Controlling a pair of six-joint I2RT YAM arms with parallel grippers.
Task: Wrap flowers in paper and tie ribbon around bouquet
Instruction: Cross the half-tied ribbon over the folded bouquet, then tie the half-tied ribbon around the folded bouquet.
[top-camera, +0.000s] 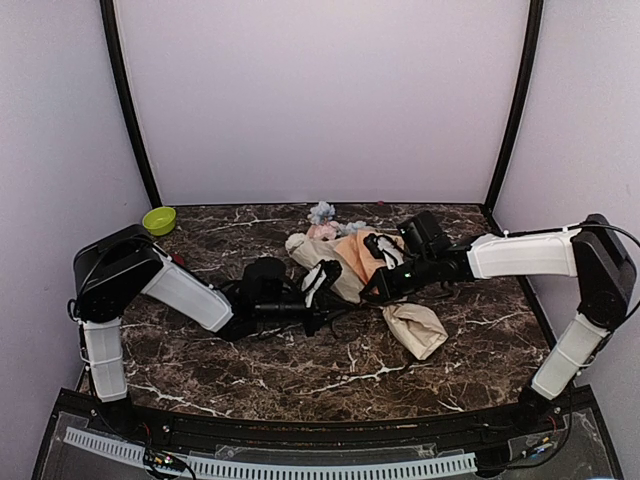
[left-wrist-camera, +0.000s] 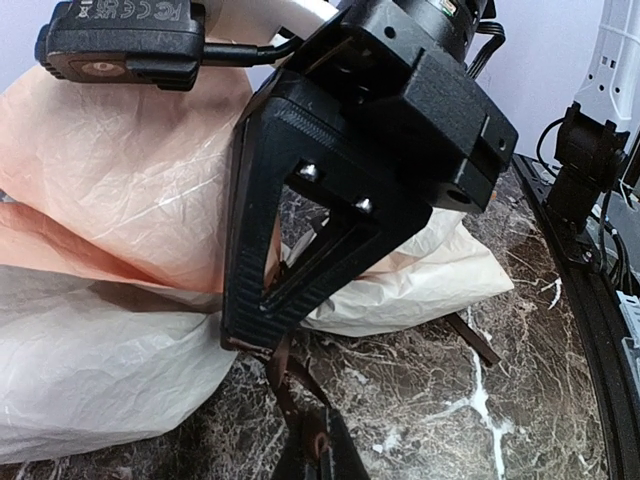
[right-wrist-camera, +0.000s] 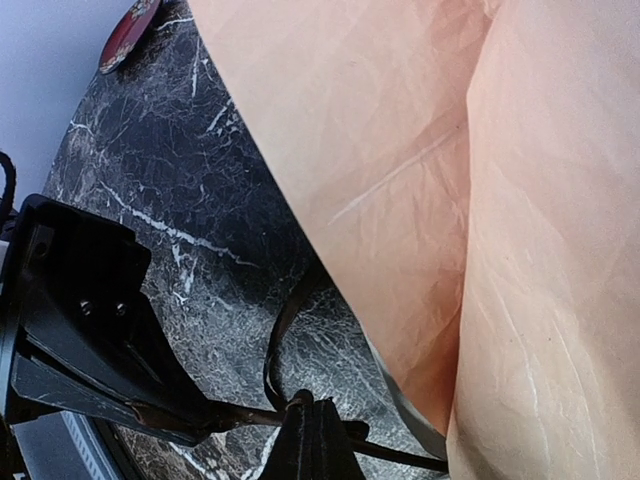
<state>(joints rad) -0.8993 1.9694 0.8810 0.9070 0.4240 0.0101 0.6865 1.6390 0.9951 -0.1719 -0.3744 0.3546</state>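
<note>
Marble table (top-camera: 300, 385) with white veins bears the bouquet (top-camera: 350, 255) amid lilac walls (top-camera: 320, 100).

- Overhead, light is bright, soft and even; only faint shadows lie on the table (top-camera: 330, 372).
- The paper (left-wrist-camera: 80, 390) left of the left gripper (left-wrist-camera: 314, 448) glares almost white.
- The right gripper (right-wrist-camera: 312, 432) is a dark shape with little detail; the paper above it is sharp.

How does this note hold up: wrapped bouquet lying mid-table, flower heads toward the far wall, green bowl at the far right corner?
One error: the green bowl sits at the table's far left corner, not the far right; the top view shows it. The bouquet does lie mid-table with its flower heads toward the far wall.
</note>
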